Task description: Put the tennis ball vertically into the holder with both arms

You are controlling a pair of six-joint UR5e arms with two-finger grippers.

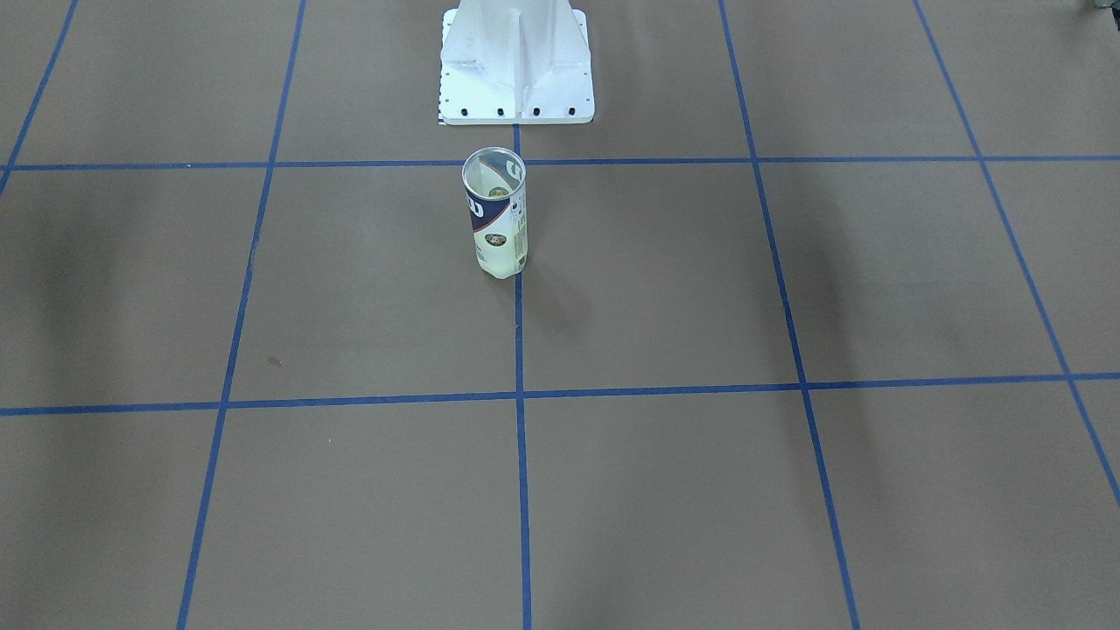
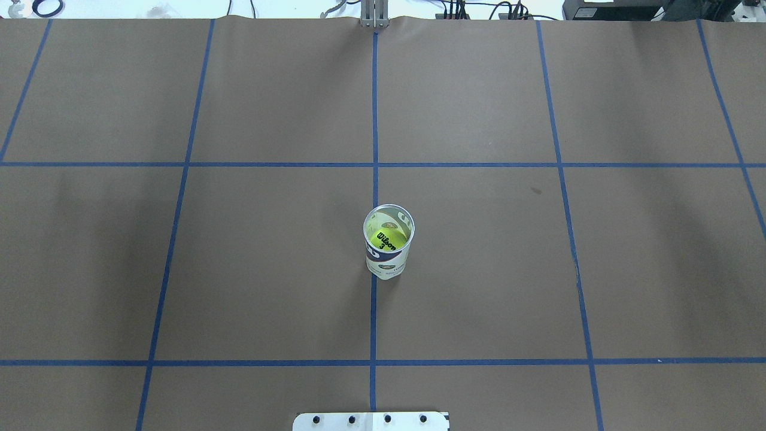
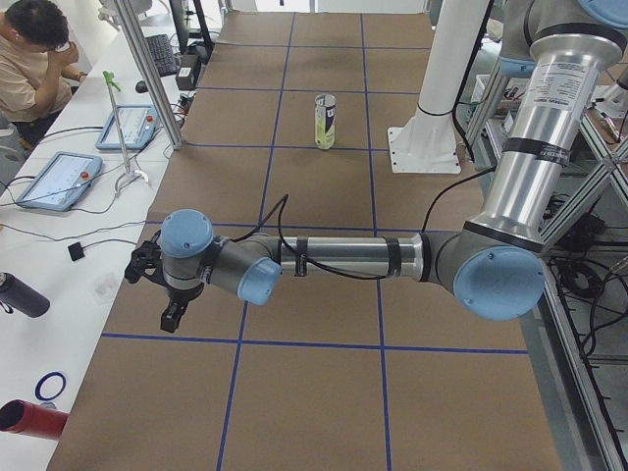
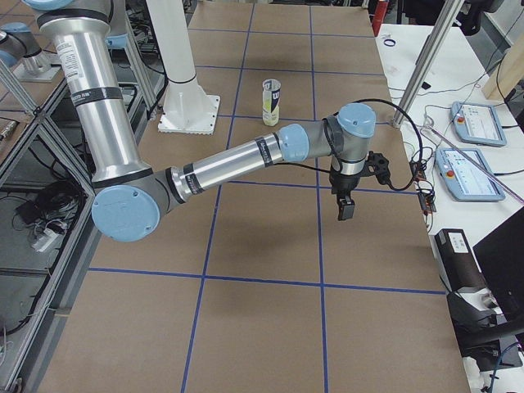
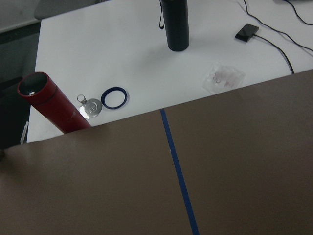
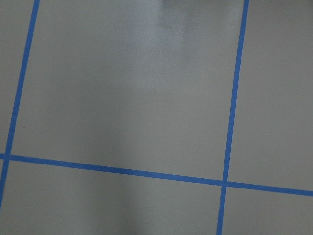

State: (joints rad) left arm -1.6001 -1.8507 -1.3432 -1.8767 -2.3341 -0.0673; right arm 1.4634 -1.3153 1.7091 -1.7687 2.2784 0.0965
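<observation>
Both sets of fingers are wide open; both grippers show only in the two side views, small and dark. The left gripper (image 3: 172, 316) points down over the brown paper at the end of the left arm (image 3: 343, 257), which is stretched out low along the table (image 3: 314, 392) toward the operators' side. The right gripper (image 4: 345, 206) also points down, at the end of the right arm (image 4: 237, 160), which reaches out in the same way at the other end of the table. Each gripper is well apart from the holder (image 2: 389, 242), and we see neither one touching it. The holder stands upright by itself on the middle blue tape line (image 2: 373, 311), a little in front of the white base (image 1: 516, 66). It is a clear tube with a silver rim at its open top and a white-and-navy label around its wall. From overhead we look straight down the opening at a yellow-green tennis ball (image 2: 386, 239) lying at the bottom, with black "Wilson 3" lettering facing up. In the front-facing view the lower part of the tube looks pale yellow through the plastic. The left wrist camera looks over the paper's edge at a white side table (image 5: 122, 58) with a red tube (image 5: 49, 103), a dark bottle (image 5: 176, 24) and a blue ring (image 5: 115, 97).
</observation>
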